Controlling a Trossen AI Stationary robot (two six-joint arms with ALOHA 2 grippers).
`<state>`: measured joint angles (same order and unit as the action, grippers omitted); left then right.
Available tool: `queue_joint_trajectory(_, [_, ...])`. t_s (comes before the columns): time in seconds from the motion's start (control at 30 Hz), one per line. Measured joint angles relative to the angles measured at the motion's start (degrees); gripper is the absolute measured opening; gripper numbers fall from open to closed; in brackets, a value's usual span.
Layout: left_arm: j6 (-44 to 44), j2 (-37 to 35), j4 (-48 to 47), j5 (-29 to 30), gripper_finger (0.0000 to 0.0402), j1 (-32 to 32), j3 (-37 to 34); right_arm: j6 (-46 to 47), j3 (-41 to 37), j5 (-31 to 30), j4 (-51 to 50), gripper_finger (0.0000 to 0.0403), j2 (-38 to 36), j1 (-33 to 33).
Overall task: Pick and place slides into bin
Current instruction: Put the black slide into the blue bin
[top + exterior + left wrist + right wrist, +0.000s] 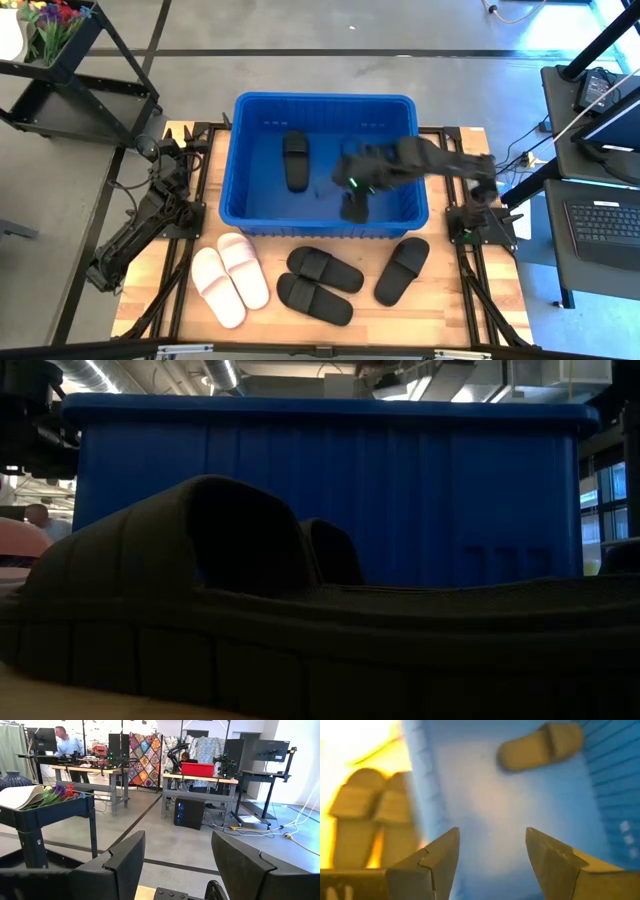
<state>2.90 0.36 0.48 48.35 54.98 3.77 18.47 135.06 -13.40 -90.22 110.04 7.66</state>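
Black slide (295, 160) is seen lying flat on the floor of the blue bin (236, 150), placed. Five slides are left on the wooden table (450, 300). Right gripper (354, 205) is held over the bin's right half, fingers apart, empty. Left gripper (175, 865) is parked aside, released.

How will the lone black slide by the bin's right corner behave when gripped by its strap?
The lone black slide lies flat, apart from the others, so it probably won't roll. Its wide strap likely offers a firm hold. It looks like moulded foam: probably light and slightly flexible.
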Motion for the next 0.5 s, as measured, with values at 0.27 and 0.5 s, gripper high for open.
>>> queue_joint_trajectory(0.27, [0.0, 0.0, 0.0, 0.0, 0.0224, 0.0, 0.0, 17.9, -0.9, -3.3, 0.3, 0.0228, -1.7, 21.6])
queue_joint_trajectory(0.5, [0.0, 0.0, 0.0, 0.0, 0.0224, 0.0, 0.0, 35.8, -10.4, -11.5, 0.6, 0.0228, -1.7, 35.5])
